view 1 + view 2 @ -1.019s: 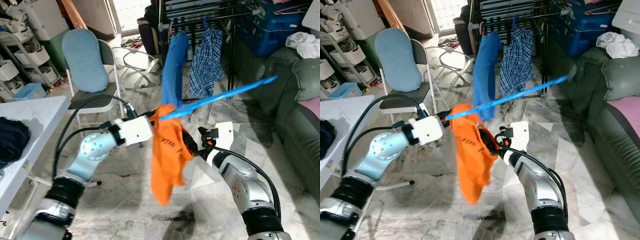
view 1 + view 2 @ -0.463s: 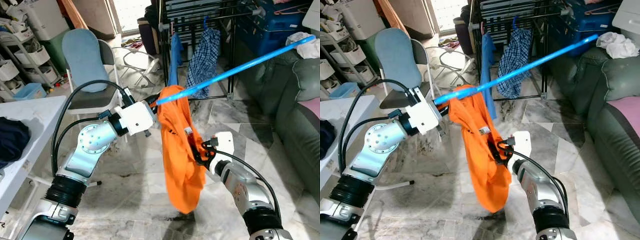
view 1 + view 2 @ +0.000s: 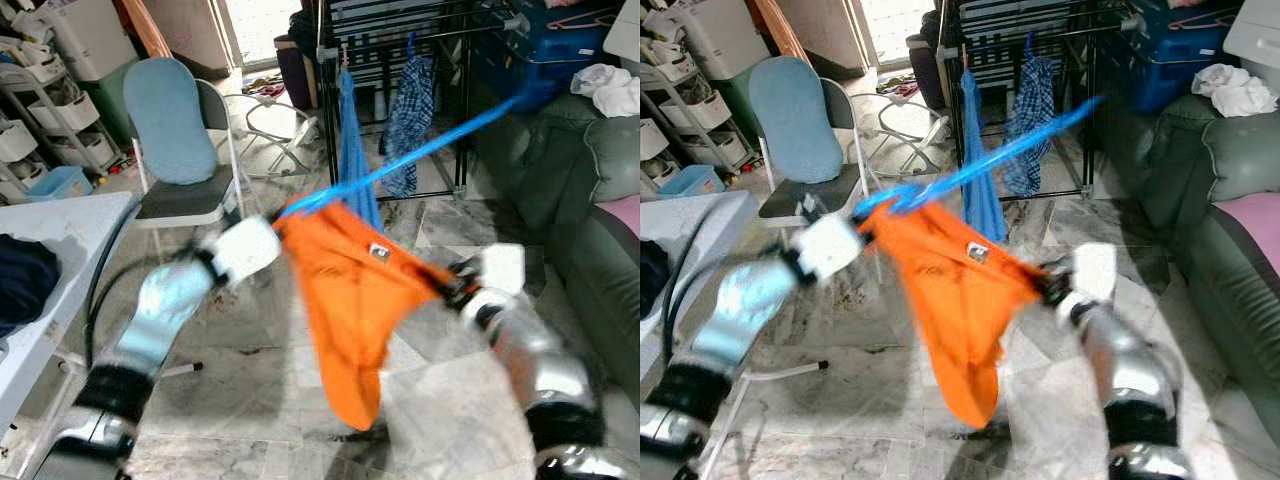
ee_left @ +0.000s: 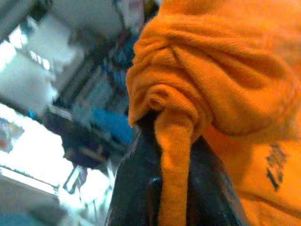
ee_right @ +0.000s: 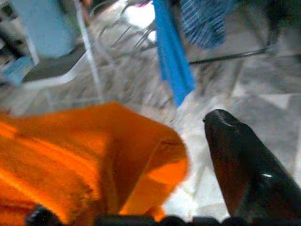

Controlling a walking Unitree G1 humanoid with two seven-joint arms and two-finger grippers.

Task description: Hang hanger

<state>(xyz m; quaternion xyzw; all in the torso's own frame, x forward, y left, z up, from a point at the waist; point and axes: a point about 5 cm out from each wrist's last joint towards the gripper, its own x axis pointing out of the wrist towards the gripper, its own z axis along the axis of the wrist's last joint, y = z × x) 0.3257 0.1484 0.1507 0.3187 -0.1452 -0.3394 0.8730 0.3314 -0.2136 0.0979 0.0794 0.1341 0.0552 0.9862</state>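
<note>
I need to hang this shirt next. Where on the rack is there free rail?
Between the blue garment and the plaid shirt on the rack there is a gap; right of the plaid shirt, bare rail. The blue hanger crosses in front.

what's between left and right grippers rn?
The orange shirt stretches from the left gripper to the right gripper, seen in both eye views.

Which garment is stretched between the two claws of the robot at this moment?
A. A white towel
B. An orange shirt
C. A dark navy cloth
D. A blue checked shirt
B. The orange shirt spreads from the left claw to the right claw; the left wrist view shows orange cloth pinched between the black fingers.
</note>
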